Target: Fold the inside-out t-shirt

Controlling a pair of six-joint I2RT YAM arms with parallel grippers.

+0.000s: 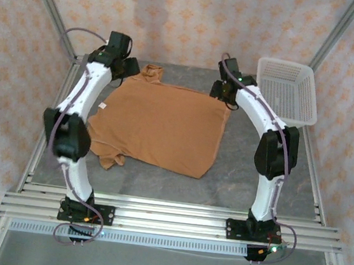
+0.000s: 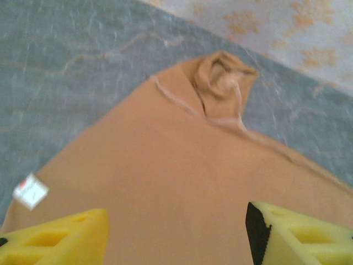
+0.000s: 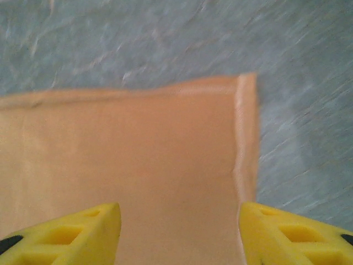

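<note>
The inside-out t-shirt (image 1: 158, 127) lies spread across the middle of the grey table (image 1: 243, 172), a bunched fold at its far edge. The left gripper (image 2: 176, 234) hangs over the cloth near the white label (image 2: 31, 191), fingers parted and empty; the right gripper (image 3: 181, 234), likewise parted, hovers above a hemmed corner

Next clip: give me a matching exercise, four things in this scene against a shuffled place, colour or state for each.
Things:
1. t-shirt
2. basket
3. label
4. right claw

Descriptions:
A. white mesh, at the far right corner of the table
B. open, over a hemmed cloth corner
C. orange-tan, spread flat
D. small and white, at the cloth's left edge

Pairs: 1-C, 2-A, 3-D, 4-B.
</note>
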